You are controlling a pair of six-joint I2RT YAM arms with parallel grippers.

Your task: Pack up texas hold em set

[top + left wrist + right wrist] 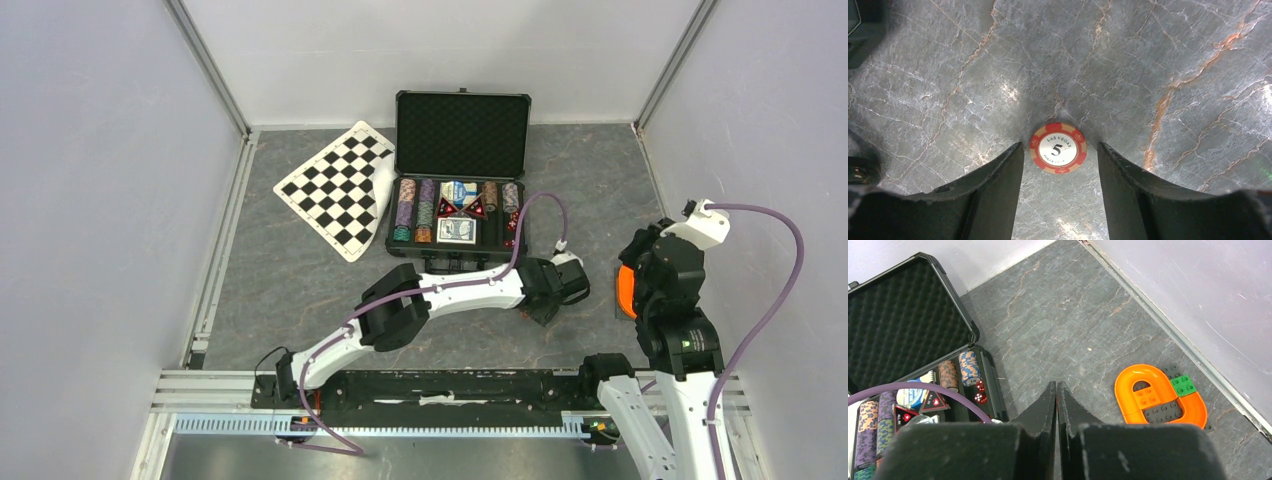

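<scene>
Two slim gaps beside chip [1058,148]

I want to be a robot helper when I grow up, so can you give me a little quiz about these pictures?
1. True or false: the black case stands open.
2. What number is on the red chip lying on the table between the fingertips of the left gripper? A) 5 B) 25 C) 100
3. Fill in: the right gripper has its jaws ____.
Key: 1 true; 2 A; 3 shut.
</scene>
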